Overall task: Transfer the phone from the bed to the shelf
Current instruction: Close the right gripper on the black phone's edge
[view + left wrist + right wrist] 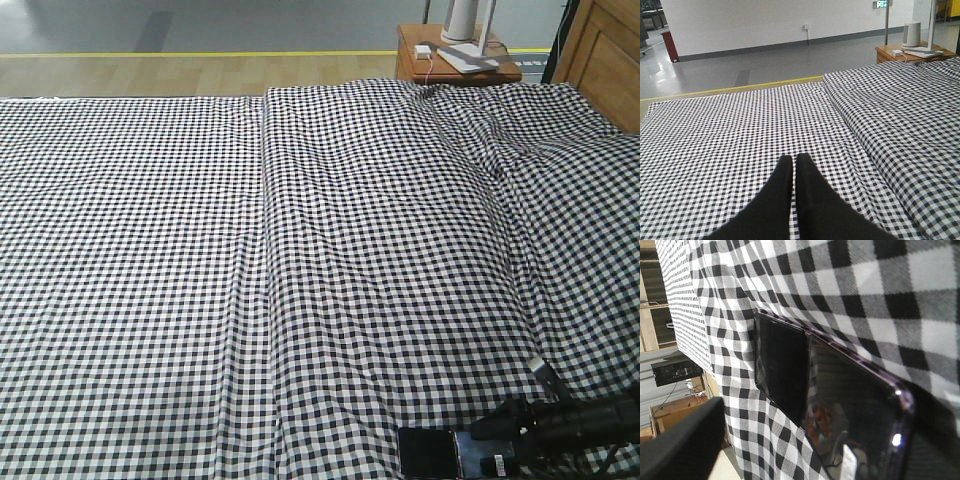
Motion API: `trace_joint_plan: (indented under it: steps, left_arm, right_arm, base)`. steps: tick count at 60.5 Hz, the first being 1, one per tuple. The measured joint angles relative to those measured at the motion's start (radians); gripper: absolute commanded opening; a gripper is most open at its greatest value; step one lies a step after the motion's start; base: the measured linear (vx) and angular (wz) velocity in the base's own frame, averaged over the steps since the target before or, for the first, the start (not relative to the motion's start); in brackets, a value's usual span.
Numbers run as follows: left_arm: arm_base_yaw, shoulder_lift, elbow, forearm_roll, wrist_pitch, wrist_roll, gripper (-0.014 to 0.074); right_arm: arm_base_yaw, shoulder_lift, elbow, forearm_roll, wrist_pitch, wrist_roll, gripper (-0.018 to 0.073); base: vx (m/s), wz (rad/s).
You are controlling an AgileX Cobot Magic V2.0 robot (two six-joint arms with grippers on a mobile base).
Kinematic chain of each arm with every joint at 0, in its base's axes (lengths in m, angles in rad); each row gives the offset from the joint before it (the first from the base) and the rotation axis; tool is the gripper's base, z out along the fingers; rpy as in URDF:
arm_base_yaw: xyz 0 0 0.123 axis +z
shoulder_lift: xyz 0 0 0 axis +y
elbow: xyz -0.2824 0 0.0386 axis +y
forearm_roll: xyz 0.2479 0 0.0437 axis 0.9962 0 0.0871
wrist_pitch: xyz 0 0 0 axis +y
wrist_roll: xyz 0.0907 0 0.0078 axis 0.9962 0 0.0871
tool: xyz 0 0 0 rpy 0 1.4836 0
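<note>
1. Arm pose, right: the arm lies low over the near right corner of the bed. Its right gripper is down at the sheet and points left.
2. Phone location: flat on the gingham sheet at the near edge, right of centre, just beside the gripper tips.
3. Right gripper state: jaws spread. The right wrist view shows one black finger at lower left, with sheet between it and the phone, so there is no clamp on the phone.
4. Arm pose, left: the left gripper hovers over the left half of the bed and points toward the far edge. Its fingers are pressed together with only a hairline gap and hold nothing.
5. View differences:
   - Only the front and right wrist views show the right arm and the phone together.
   - Only the right wrist view shows the phone's purple-pink rim and glossy reflections.
   - The left wrist view shows a white cylinder on the bedside table.
</note>
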Motion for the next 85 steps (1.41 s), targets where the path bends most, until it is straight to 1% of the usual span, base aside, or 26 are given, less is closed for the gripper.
trace_joint_plan:
  steps: [5,14,18,29,39,48,61,77,85]
  left_arm:
    - [0.000,0.000,0.000,0.000,0.000,0.000,0.0001]
    - [0.000,0.000,0.000,0.000,0.000,0.000,0.0001]
    - [0.000,0.000,0.000,0.000,0.000,0.000,0.0001]
    - [0.000,0.000,0.000,0.000,0.000,0.000,0.0001]
    - [0.000,0.000,0.000,0.000,0.000,0.000,0.0001]
    - [0.000,0.000,0.000,0.000,0.000,0.000,0.0001]
    - [0.000,0.000,0.000,0.000,0.000,0.000,0.0001]
    - [0.000,0.000,0.000,0.000,0.000,0.000,0.0001]
    - [0.000,0.000,0.000,0.000,0.000,0.000,0.0001]
  right_arm:
    - [0.000,0.000,0.000,-0.008,0.000,0.000,0.0337]
    - [0.000,0.000,0.000,-0.024,0.002,-0.001,0.0067]
    - [0.000,0.000,0.000,-0.033,0.003,-0.003,-0.0017]
    - [0.002,0.000,0.000,-0.039,0.013,-0.033,-0.0011]
    - [0.002,0.000,0.000,-0.039,0.064,-0.077,-0.0009]
    - [0.002,0.000,0.000,-0.039,0.069,-0.083,-0.0010]
    - [0.002,-0.057,0.002,-0.065,0.071,-0.060,-0.0005]
    - [0.002,-0.206,0.013,-0.144,0.072,0.034,-0.0005]
    - [0.002,-0.315,0.069,-0.137,0.073,0.020,-0.0005]
  base:
    - [0.00,0.00]
    - [0.00,0.00]
    - [0.00,0.00]
    - [0.00,0.00]
    - [0.00,0.00]
    - [0.00,0.00]
    - [0.00,0.00]
    - [0.00,0.00]
    - [0.00,0.00]
